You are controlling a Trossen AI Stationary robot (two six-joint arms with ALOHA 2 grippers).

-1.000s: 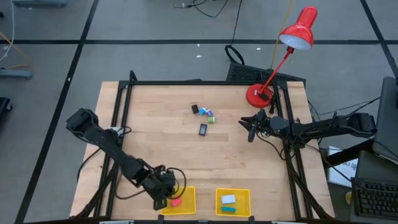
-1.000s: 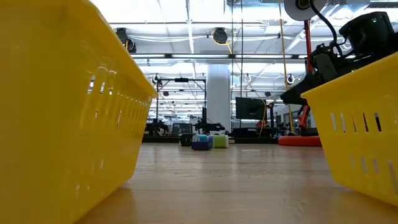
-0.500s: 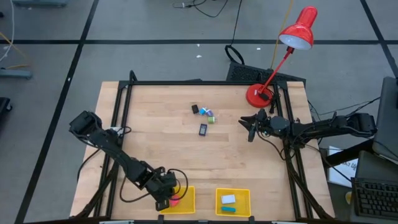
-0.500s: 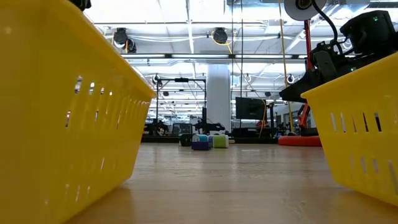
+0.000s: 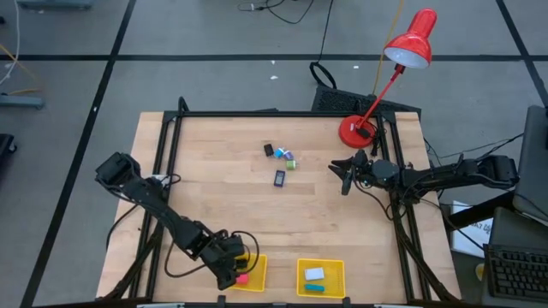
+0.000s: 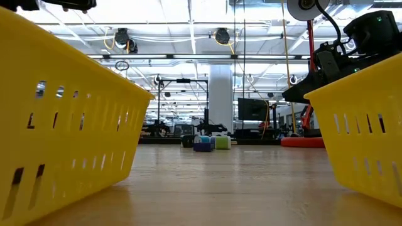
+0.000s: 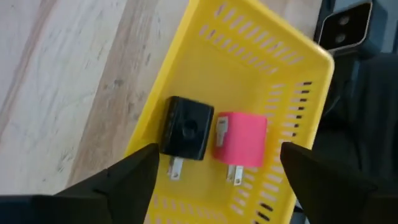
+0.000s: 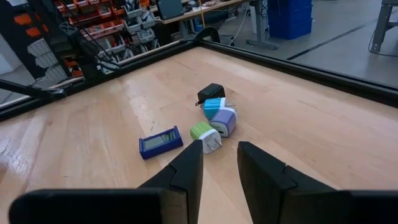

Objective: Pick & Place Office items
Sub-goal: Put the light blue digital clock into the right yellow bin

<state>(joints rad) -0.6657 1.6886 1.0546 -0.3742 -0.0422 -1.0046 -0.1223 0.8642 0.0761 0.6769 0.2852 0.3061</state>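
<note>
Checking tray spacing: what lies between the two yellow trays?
Only bare wooden table between the left yellow tray and right yellow tray, per high and low views.
</note>
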